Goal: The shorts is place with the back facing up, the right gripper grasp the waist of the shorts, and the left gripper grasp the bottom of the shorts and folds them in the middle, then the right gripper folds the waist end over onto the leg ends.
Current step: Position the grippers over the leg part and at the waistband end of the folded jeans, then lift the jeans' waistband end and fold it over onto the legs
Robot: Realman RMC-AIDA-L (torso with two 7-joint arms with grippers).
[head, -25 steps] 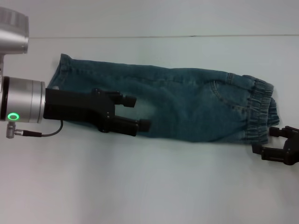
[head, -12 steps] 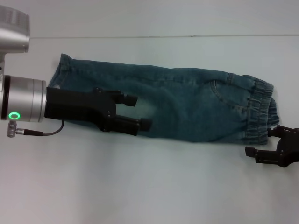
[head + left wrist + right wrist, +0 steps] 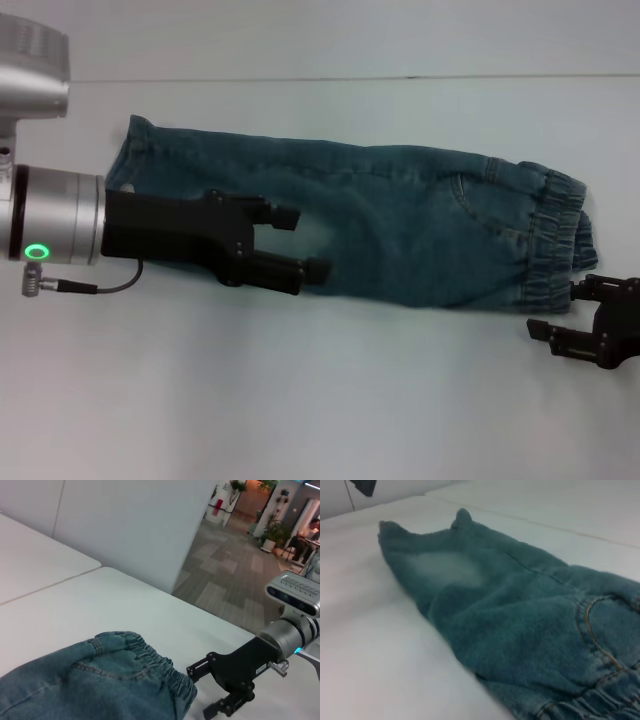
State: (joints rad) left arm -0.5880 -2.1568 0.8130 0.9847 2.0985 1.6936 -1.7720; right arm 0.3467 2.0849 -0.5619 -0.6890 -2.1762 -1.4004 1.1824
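Denim shorts lie flat on the white table, already doubled lengthwise, long axis running 9 to 3 o'clock in the head view: leg ends at 9, elastic waist at 3. What the next fold seems to hinge on is how the right gripper sits to that waistband: it is on the table just off the waist's near corner, toward 5 o'clock from the band, jaws parted and holding nothing. It is plainly the closer of the 2 arms to that end. The left gripper hovers over the middle of the legs, fingers spread and empty, pointing toward 3 o'clock, well apart from the waist.
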